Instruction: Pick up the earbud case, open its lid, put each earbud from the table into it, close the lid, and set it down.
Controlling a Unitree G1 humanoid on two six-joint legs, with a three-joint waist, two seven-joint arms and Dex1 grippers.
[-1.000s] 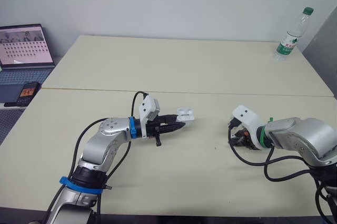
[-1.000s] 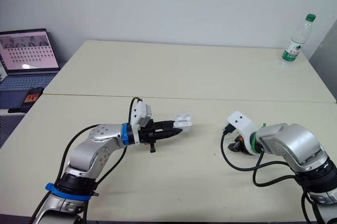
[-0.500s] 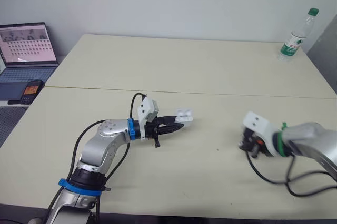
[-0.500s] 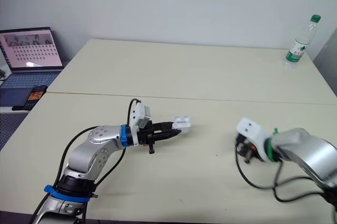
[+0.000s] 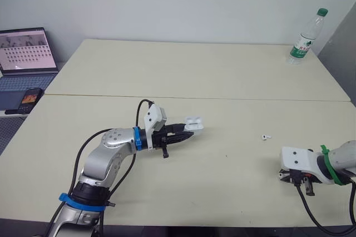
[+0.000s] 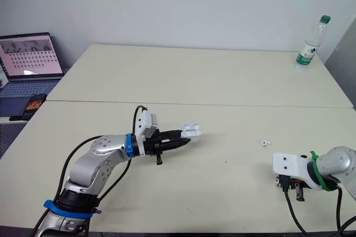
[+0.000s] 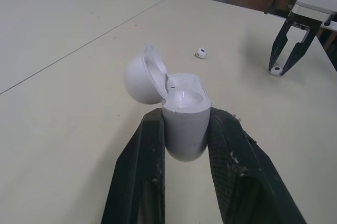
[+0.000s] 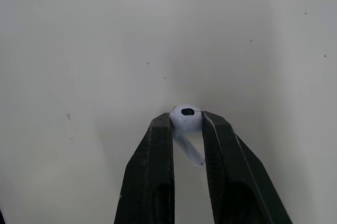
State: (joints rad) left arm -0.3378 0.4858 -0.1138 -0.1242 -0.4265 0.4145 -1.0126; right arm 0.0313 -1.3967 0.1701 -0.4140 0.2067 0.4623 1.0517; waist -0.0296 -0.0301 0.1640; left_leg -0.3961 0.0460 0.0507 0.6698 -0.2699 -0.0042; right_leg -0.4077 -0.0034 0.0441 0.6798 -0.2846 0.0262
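The white earbud case [image 7: 183, 129] is off the table with its lid [image 7: 141, 74] swung open, and my left gripper [image 5: 188, 128] is shut on its body. It hangs over the middle of the table. One loose white earbud [image 5: 266, 136] lies on the table to the right of the case. My right gripper [image 8: 185, 124] is shut on a second earbud [image 8: 185, 116], pinched at its round head with the stem pointing back between the fingers. That gripper [image 5: 303, 183] hangs low over the table near the front right, tips pointing down.
A plastic water bottle [image 5: 305, 38] stands at the far right corner. An open laptop [image 5: 25, 50] and a phone [image 5: 30, 98] sit on a side surface to the left. A seam [image 5: 222, 98] runs across the table behind the case.
My right arm has drawn back to the right and toward the front edge, leaving one earbud in sight on the table where it was. The left gripper and case have stayed put.
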